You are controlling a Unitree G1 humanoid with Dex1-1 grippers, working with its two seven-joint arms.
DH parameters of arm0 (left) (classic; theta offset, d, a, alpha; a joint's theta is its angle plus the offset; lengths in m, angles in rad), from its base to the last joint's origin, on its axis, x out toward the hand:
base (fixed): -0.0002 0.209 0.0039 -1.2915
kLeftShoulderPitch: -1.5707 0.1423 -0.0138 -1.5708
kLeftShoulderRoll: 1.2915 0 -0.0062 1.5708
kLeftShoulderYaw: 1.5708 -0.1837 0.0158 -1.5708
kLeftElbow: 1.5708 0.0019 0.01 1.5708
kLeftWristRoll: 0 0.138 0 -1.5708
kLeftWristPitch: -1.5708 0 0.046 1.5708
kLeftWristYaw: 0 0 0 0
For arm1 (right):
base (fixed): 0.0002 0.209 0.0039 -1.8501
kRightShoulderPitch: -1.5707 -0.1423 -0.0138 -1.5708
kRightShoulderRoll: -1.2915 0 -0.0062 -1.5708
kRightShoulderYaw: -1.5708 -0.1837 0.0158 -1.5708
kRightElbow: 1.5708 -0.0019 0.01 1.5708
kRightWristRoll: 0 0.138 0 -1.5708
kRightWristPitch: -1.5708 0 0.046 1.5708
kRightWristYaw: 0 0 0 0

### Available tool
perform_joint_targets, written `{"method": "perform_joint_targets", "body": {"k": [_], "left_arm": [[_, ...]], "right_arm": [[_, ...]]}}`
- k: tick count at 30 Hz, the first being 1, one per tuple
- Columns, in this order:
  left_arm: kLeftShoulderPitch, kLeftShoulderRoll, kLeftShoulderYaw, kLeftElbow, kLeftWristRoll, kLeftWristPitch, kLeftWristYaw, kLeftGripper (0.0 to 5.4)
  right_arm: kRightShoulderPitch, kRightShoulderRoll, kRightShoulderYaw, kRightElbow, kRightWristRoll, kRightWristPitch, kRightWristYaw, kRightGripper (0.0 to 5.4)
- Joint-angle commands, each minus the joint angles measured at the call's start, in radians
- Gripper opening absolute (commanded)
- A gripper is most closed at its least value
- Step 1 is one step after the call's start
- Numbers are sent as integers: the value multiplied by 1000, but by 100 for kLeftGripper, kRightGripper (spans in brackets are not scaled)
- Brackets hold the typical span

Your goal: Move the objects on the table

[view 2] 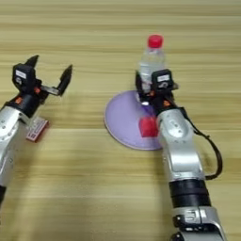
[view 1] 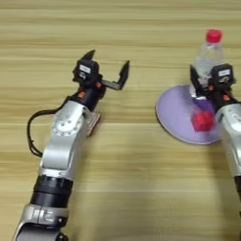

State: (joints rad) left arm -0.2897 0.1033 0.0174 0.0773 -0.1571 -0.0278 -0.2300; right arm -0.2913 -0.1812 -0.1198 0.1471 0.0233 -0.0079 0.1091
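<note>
We see the left end effector (view 1: pixel 107 66) upper left of frame, arm stretched forward, fingers spread wide and empty, with the white-and-red packet (view 2: pixel 37 129) on the worktop (view 1: pixel 127 188) just beside its forearm. Right end effector (view 2: pixel 151 88) reaches over the lilac plate's (view 2: pixel 120 117) far edge, fingers around the bottle's middle; grip we cannot tell. Red cube (view 2: pixel 147 126) sits on the plate beside the right wrist.
</note>
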Motion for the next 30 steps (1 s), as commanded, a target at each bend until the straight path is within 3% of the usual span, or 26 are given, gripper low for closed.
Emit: {"method": "perform_joint_targets", "body": {"k": [1,9,19,30], "left_arm": [[-53,40,81,147,-3,-64,24,540],[-83,48,115,344,16,-164,36,540],[-94,52,116,380,11,-194,26,540],[-96,50,116,383,9,-201,23,540]], "right_arm": [[8,-54,-63,26,3,-32,-26,318],[28,-128,-128,152,-11,-80,-51,318],[-2,-177,-158,303,-22,-163,-90,318],[-44,-158,-138,460,0,-169,-65,318]]}}
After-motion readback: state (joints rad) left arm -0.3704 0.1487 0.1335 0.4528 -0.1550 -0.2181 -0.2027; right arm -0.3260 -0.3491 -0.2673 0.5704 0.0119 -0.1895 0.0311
